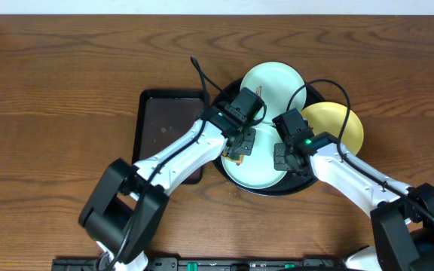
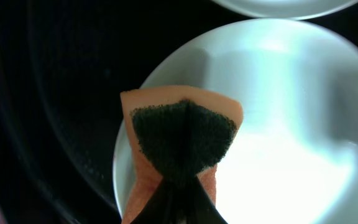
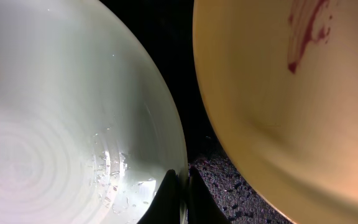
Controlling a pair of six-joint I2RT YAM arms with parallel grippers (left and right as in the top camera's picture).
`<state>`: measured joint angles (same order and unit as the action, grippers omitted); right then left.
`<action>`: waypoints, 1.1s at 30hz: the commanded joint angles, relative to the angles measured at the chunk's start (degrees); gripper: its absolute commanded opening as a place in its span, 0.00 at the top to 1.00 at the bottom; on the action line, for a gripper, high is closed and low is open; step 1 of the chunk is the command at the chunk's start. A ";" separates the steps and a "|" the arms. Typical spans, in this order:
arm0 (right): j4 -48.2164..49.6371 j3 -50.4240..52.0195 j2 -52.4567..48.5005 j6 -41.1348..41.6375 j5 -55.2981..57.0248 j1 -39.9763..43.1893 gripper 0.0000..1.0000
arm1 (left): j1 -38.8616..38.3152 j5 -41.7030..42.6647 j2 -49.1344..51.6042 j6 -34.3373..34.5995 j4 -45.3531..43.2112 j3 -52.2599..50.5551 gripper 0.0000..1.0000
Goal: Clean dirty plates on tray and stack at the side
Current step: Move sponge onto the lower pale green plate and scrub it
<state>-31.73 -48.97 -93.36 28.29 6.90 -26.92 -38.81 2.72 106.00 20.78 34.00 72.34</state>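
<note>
Three plates lie on the round black tray (image 1: 230,175). The near mint-blue plate (image 1: 258,169) sits at the tray's front, also in the left wrist view (image 2: 278,112) and the right wrist view (image 3: 55,112). My left gripper (image 1: 239,147) is shut on an orange sponge with a dark green pad (image 2: 182,134), held over that plate's left part. My right gripper (image 1: 283,156) is shut on the plate's right rim (image 3: 180,180). The yellow plate (image 1: 337,124) at the right carries a red smear (image 3: 306,31). The second mint-blue plate (image 1: 273,81) lies at the back.
A rectangular dark-brown tray (image 1: 164,124) lies left of the black tray on the wooden table (image 1: 51,113). Black cables loop over the back plates. Water droplets sit on the near plate by the right fingers.
</note>
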 commanded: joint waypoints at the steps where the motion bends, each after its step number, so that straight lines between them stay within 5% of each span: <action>1: -0.17 0.39 -0.04 -0.09 0.31 -0.55 0.99 | -0.07 -1.97 1.27 1.29 -0.31 -0.11 0.93; 9: -0.22 0.39 -0.04 -0.09 0.33 -0.55 0.99 | -0.13 -0.98 5.79 4.44 0.98 -0.11 0.93; 33: -0.48 0.39 -0.04 -0.07 -0.42 -0.55 0.99 | -0.17 20.94 9.73 4.46 2.08 -0.11 0.93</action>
<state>-31.83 -48.97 -93.36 28.27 7.90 -26.92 -38.26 18.68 112.77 24.64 35.48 73.28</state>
